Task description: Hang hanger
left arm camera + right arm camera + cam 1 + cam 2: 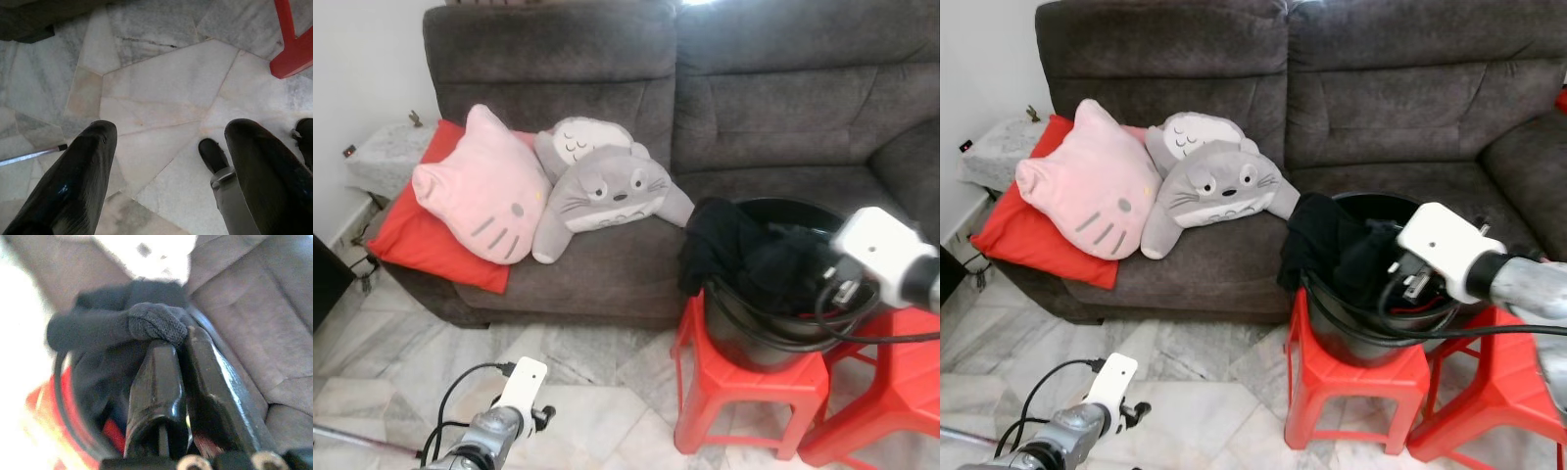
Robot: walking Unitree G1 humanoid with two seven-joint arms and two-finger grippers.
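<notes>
Head views: my right gripper (1400, 269) reaches over the black bucket (773, 338) on a red stool (744, 392) before the sofa (754, 108), dark clothing (734, 250) draped over its rim. Right wrist: fingers pressed together on that cloth (blurred, probably pinching it). Left wrist: my left gripper (166, 161) gapes empty above marble floor (161, 83).

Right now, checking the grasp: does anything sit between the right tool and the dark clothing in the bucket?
Nothing visible. The right tool is shut on a fold of the dark clothing in the black bucket.
</notes>
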